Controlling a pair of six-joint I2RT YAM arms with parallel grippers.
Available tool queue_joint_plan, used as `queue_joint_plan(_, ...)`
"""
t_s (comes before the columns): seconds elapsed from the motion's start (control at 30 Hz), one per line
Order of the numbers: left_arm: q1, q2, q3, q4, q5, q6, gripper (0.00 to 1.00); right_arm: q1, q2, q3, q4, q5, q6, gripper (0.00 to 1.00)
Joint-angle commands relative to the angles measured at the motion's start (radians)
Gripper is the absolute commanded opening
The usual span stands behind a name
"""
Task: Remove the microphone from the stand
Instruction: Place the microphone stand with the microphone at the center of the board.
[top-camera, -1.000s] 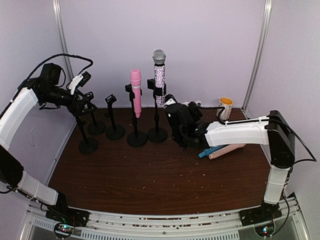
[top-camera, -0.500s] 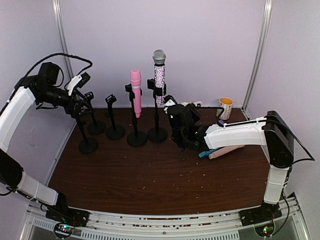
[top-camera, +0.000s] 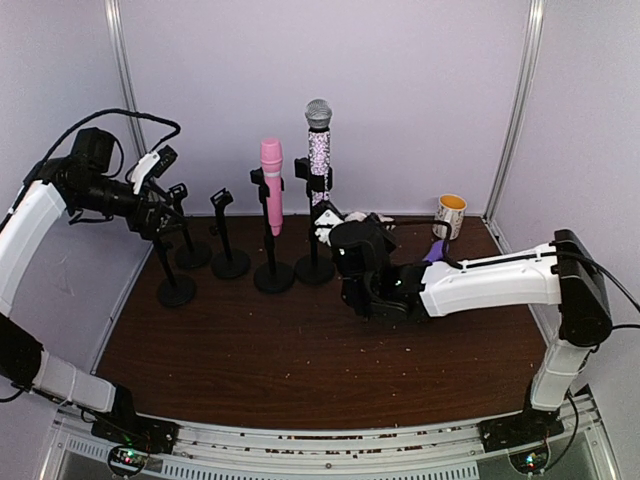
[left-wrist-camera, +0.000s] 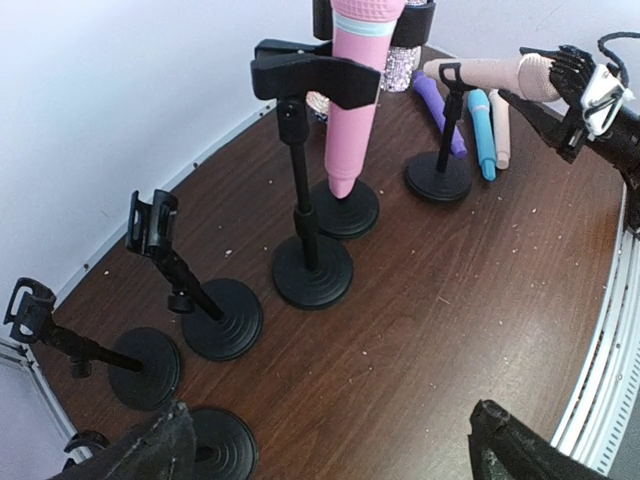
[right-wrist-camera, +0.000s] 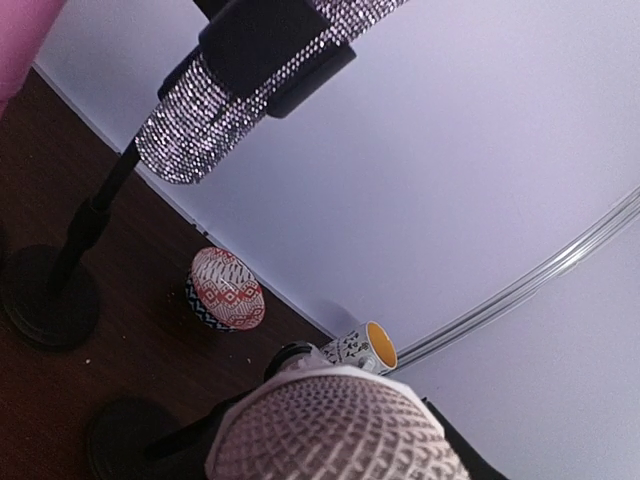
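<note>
Right hand (left-wrist-camera: 560, 80) is pinched on the beige microphone (left-wrist-camera: 480, 75). Grasping is judged done; withdrawal from the stand (left-wrist-camera: 438, 180) just beyond the hand is left.

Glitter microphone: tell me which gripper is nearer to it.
Right. The right gripper, holding a beige microphone, sits below-right of the glitter microphone; the left gripper is far left, beyond the pink microphone.

Dark brown wooden table (top-camera: 300, 350), top speckled with pale crumbs. Plain pale lilac back wall (top-camera: 420, 90), with matching side panels. A silver post (top-camera: 122, 80) stands at each far corner. Slotted metal rail (top-camera: 330, 447) along the near edge. Light soft and even.
</note>
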Motion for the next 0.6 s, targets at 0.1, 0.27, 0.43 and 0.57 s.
queue_joint_plan(0.1,0.007,-0.073,-0.069,0.06,0.036,-0.027,0.98,0.107,-0.102,-0.006,0.025,0.022,0.009,0.28)
queue_joint_plan(0.27,0.008,-0.094,-0.104,0.06,0.032,-0.023,0.98,0.173,-0.097,-0.01,0.071,0.019,-0.006,0.28)
queue_joint_plan(0.43,0.007,-0.112,-0.122,0.069,0.028,-0.022,0.98,0.229,-0.031,0.052,0.168,-0.002,-0.113,0.27)
queue_joint_plan(0.57,0.007,-0.129,-0.138,0.086,0.008,-0.022,0.98,0.263,0.035,0.137,0.253,-0.035,-0.23,0.26)
